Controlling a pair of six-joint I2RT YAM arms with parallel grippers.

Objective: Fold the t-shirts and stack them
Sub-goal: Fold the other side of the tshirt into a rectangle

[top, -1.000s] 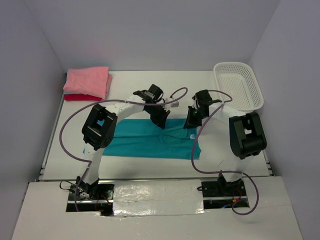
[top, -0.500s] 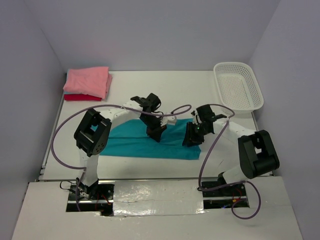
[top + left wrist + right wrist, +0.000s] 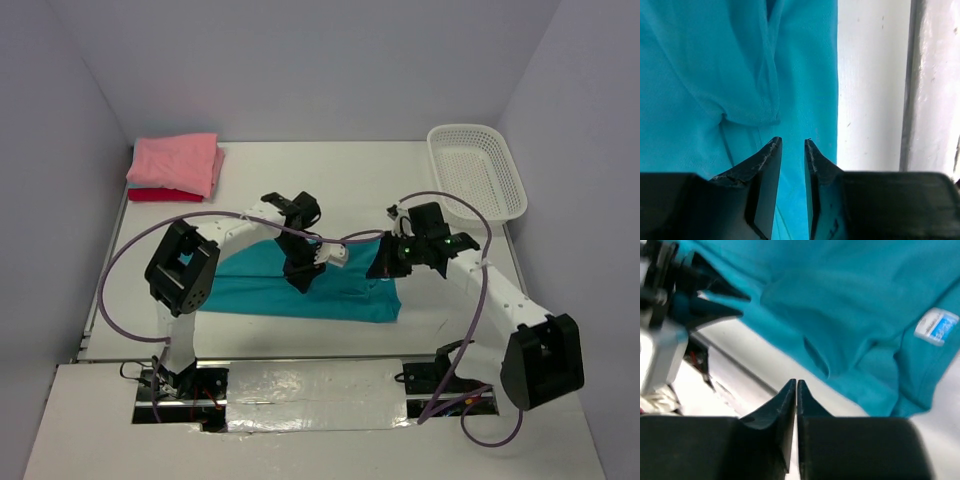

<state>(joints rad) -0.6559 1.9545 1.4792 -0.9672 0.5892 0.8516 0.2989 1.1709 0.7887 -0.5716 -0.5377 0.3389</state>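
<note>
Two arms (image 3: pixel 240 222) bent over teal-blue t-shirt (image 3: pixel 250 292)

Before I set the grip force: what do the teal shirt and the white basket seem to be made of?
The teal shirt looks like soft matte knit cloth, likely cotton jersey: it creases and drapes in folds. The basket looks like stiff white molded plastic: open lattice walls.

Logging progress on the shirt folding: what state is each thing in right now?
teal-blue shirt: spread on the table, not stacked.
pink shirt: folded, on top of the far-left stack.
red shirt: folded, under the pink one.
basket: upright, empty.
left gripper: open above the teal-blue shirt, holding nothing.
right gripper: shut, nothing visible between its fingers.
</note>
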